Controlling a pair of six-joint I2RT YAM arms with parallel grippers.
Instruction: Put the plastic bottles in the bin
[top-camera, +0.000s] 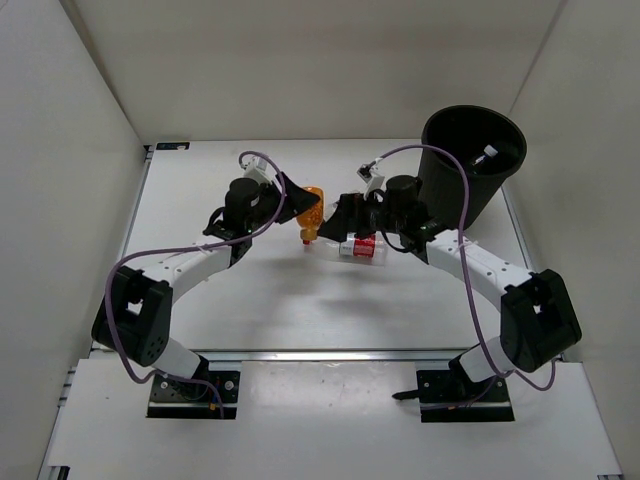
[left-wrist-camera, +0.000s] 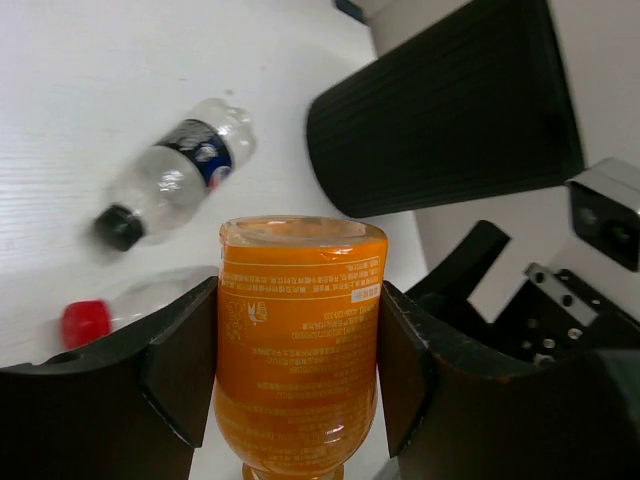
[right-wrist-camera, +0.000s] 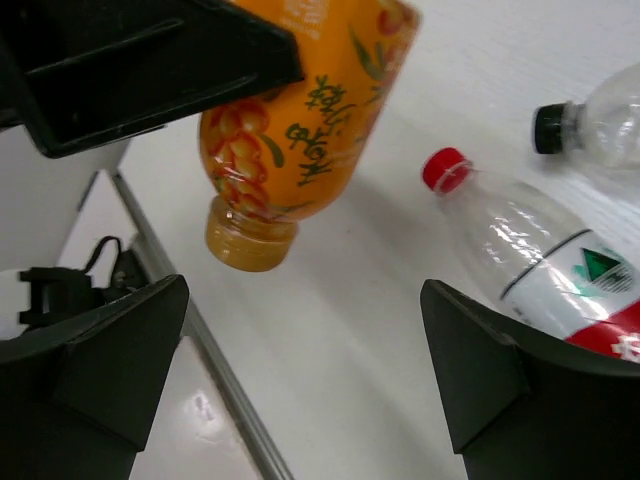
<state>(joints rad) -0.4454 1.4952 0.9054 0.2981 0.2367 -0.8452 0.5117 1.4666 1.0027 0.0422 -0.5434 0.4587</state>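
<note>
Within left end effector (left-wrist-camera: 298, 345): orange bottle (left-wrist-camera: 300, 300), label print illegible.

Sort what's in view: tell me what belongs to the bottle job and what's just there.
Job:
orange bottle
red-label bottle
blue-label bottle
bin

Just there:
table
base plates

bright even overhead light, soft shadows; wrist views w/ edge distortion.
</note>
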